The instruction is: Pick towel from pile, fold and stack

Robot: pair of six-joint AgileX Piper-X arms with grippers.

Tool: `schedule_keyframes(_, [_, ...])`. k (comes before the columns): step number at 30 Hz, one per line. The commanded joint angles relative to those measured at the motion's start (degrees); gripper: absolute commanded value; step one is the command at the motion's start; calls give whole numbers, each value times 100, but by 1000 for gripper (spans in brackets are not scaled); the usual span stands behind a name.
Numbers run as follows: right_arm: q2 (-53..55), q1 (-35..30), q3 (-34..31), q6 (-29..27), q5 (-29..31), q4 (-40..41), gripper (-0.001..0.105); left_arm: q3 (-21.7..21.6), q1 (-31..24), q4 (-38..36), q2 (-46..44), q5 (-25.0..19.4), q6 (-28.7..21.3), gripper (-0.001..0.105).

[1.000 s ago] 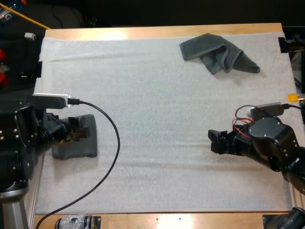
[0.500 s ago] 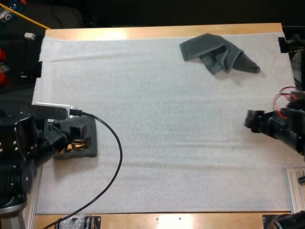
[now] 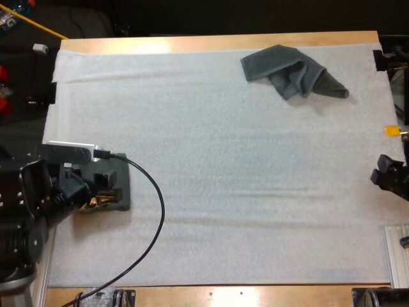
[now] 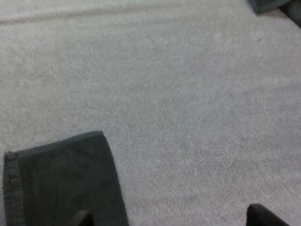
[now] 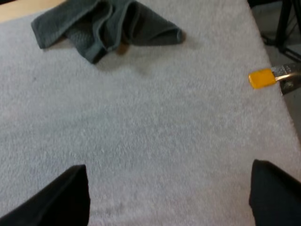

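Left pincer (image 4: 169, 214): jaws spread wide and gripping nothing. One black finger (image 4: 81, 218) is above the edge of the folded towel, the other over bare mat.
Folded dark grey-green towel (image 3: 118, 185): lies flat at the left edge of the white mat (image 3: 223, 166), partly under the left pincer (image 3: 102, 190) in the high view. The pincer does not touch the cloth.
Right pincer (image 5: 169, 188): also wide apart, with nothing between its fingers. It hangs over bare mat at the right edge of the wooden worktop (image 3: 217, 43), seen at (image 3: 385, 174) from above.
Crumpled dark grey-green towel (image 3: 293, 70): bunched on the mat near the far right corner, well apart from both pincers. It lies ahead of the right pincer, across open mat.
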State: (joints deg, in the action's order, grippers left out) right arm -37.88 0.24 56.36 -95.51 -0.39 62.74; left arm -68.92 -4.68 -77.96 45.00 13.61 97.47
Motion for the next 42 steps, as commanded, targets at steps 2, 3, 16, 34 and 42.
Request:
schedule_keyframes(2, [194,-15,13,-243,-32,131,68,-26,79,-37,-193,7,-12,62])
schedule_keyframes(3, [243,-15,13,-304,-32,180,68,-26,107,-37,-236,-13,-23,62])
schedule_keyframes(16, [1679,-15,13,-501,39,352,68,-26,652,-116,-1766,-401,-353,62])
schedule_keyframes(34, [3294,-15,13,-501,39,1162,68,-19,652,-1073,-4039,-401,-353,62])
schedule_keyframes(42, [3895,-15,24,-501,39,1261,68,-41,652,-1203,-5145,-401,-342,62])
